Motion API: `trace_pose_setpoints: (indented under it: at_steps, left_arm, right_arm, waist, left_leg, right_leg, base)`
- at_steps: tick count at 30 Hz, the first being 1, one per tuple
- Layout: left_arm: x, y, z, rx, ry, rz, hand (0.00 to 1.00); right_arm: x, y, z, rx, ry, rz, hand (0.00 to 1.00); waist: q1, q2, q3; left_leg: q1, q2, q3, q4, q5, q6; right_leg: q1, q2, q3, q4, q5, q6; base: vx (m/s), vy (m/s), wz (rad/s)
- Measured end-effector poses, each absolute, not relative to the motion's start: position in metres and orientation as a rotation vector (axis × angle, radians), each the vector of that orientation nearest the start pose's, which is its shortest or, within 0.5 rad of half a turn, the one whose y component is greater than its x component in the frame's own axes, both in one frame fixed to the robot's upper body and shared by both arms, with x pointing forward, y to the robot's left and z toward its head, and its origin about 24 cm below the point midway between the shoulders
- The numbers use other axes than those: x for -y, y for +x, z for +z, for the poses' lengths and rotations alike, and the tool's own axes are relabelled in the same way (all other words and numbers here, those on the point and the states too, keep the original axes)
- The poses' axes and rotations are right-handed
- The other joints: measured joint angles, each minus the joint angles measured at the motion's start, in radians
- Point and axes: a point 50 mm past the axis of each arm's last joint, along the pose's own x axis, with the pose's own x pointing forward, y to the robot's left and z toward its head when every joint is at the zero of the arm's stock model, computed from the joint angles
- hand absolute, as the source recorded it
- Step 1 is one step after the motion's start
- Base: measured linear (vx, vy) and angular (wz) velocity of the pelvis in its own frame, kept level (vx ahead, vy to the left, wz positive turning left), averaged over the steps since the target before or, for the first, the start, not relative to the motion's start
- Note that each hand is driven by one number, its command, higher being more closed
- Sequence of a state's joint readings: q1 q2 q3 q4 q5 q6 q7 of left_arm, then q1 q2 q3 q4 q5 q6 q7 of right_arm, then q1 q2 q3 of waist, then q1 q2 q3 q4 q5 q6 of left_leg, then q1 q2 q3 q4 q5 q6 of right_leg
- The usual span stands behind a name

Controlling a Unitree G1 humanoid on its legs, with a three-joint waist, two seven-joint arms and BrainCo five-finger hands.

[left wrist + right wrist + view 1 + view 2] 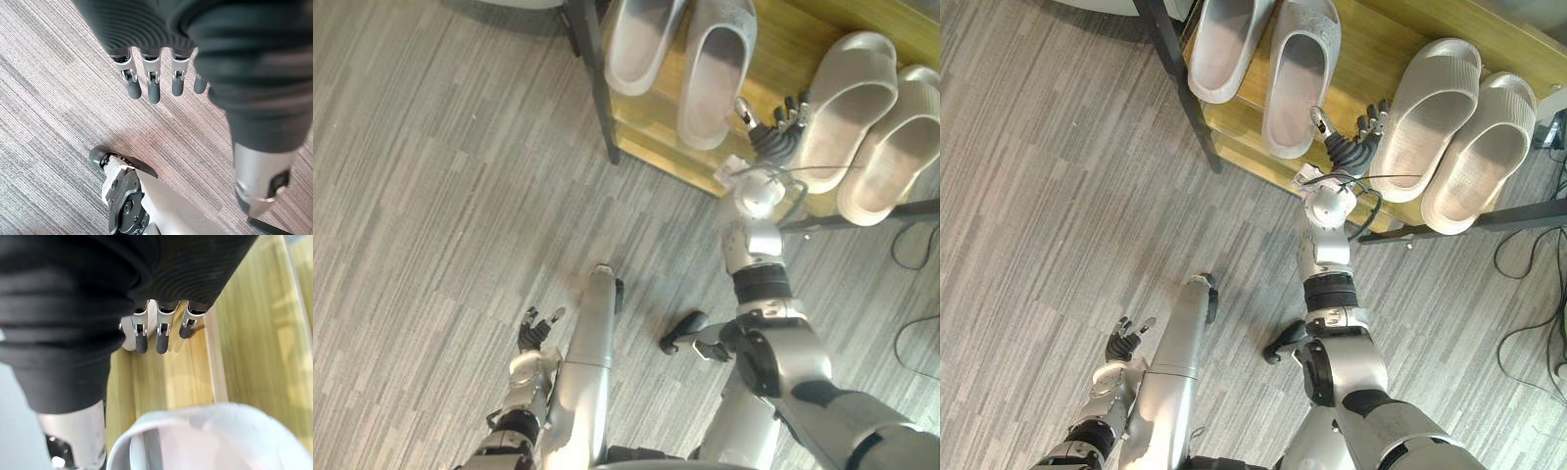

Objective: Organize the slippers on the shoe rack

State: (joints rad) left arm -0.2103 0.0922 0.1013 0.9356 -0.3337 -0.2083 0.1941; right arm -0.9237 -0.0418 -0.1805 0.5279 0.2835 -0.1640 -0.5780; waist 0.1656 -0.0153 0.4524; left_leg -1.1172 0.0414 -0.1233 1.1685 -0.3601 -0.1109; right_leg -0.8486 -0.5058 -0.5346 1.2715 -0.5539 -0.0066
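Two pairs of pale grey slippers lie on the wooden shoe rack (793,49). The left pair (715,69) has its toes pointing away from me, and the right pair (847,108) lies at a slant. My right hand (773,127) hovers over the shelf's front edge in the gap between the pairs, close beside the right pair's inner slipper. It is open and holds nothing. In the right wrist view its fingers (157,335) hang relaxed above bare wood, near a slipper (220,435). My left hand (536,331) hangs low over the floor, open and holding nothing.
The rack's black metal post (600,88) stands at its left front corner, and a black rail (862,217) runs along its right front. Grey striped carpet (431,196) covers the floor to the left of and in front of the rack.
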Motion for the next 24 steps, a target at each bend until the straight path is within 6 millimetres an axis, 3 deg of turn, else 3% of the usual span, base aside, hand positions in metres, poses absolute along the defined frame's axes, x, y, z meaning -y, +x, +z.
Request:
trace_pose_setpoints:
  at_steps: [8, 17, 24]
  left_arm:
    - [-0.205, 0.234, -0.088, -0.524, -0.189, 0.428, 0.0]
    - [-0.203, 0.235, -0.088, -0.523, -0.199, 0.432, 0.0]
    - [-0.201, 0.234, -0.088, -0.527, -0.196, 0.427, 0.0]
  right_arm:
    - [0.129, 0.386, 0.209, 0.377, 0.469, -0.333, 0.0]
    - [0.11, 0.388, 0.217, 0.368, 0.572, -0.251, 0.0]
    - [0.111, 0.393, 0.217, 0.338, 0.629, -0.271, 0.0]
  waist:
    - [0.005, -0.015, -0.011]
    - [0.016, -0.015, -0.019]
    - [0.024, -0.007, -0.03]
  left_leg:
    - [-0.001, -0.007, -0.01, 0.004, 0.0, 0.0]
    - [-0.018, -0.028, -0.023, 0.009, 0.005, -0.003]
    - [-0.025, -0.032, -0.027, 0.019, 0.005, -0.002]
  right_leg:
    - [0.013, -0.002, -0.012, 0.0, -0.001, 0.002]
    - [0.014, -0.02, -0.03, 0.011, -0.004, 0.005]
    - [0.015, -0.025, -0.032, 0.021, -0.007, 0.005]
  base:
    - [0.0, 0.004, 0.03]
    - [0.0, 0.007, 0.07]
    - [0.0, 0.002, 0.01]
